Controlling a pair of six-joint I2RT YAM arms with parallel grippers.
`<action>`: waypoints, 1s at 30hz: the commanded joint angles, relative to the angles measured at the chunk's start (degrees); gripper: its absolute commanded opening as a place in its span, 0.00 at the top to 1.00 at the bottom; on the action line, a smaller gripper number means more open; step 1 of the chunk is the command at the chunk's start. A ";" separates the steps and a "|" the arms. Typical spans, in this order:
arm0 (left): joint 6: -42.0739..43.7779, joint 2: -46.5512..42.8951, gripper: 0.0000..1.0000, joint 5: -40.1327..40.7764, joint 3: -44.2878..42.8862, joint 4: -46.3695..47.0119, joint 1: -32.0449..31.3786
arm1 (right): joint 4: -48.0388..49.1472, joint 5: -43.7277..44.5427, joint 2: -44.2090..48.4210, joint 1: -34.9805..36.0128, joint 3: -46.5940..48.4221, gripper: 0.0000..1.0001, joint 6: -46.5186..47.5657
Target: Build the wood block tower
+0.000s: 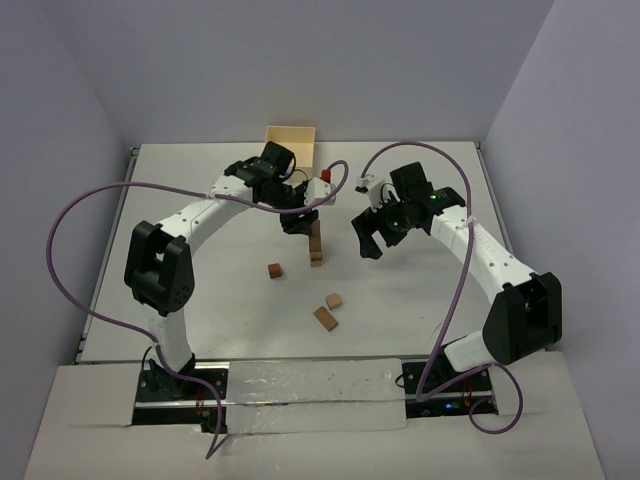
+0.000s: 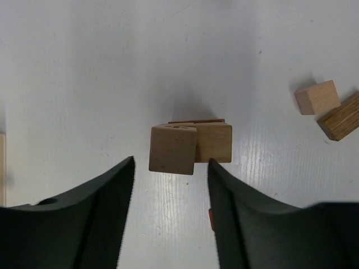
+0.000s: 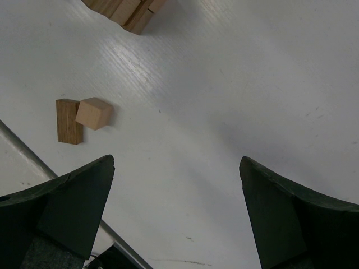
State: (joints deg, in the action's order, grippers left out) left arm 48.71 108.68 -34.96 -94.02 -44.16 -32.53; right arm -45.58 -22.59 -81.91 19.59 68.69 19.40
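The tower [image 1: 316,247] is a narrow column of brown wood blocks at mid-table. My left gripper [image 1: 298,222] hovers right over its top, open. In the left wrist view the top block [image 2: 173,148] sits shifted left off the blocks below it [image 2: 214,142], just ahead of the gripper [image 2: 171,163], touching neither finger. My right gripper [image 1: 375,235] is open and empty to the right of the tower; in its own view [image 3: 176,162] only bare table lies between the fingers, and the tower [image 3: 126,10] shows at the top edge.
Three loose blocks lie in front of the tower: a reddish cube [image 1: 274,270], a light cube [image 1: 334,300] and a darker brick [image 1: 325,318]. The last two also show in the left wrist view [image 2: 317,97] [image 2: 340,116]. A pale wooden box [image 1: 290,140] stands at the back.
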 commanded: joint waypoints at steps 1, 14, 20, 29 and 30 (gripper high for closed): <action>0.51 0.56 0.35 -0.90 -2.57 0.22 -0.25 | -0.55 -0.88 -0.36 -0.43 2.59 0.00 0.54; -2.72 -9.56 0.01 -3.83 -5.39 -2.11 0.76 | 1.25 -5.12 5.45 0.58 -1.07 0.00 2.03; -16.23 -22.08 0.01 -8.43 4.39 8.04 6.86 | 3.95 -7.88 11.58 3.77 -5.94 0.13 4.44; -55.00 -37.90 0.01 8.81 21.38 26.55 14.95 | 15.93 4.02 11.42 15.17 -14.61 0.45 -10.83; -55.13 -37.93 0.01 12.10 22.19 26.58 15.21 | 16.56 5.15 11.42 16.15 -15.14 0.45 -11.90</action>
State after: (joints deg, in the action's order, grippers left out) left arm 11.98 73.41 -35.20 -75.94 -25.39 -18.09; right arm -36.11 -23.16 -70.80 31.67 55.57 14.51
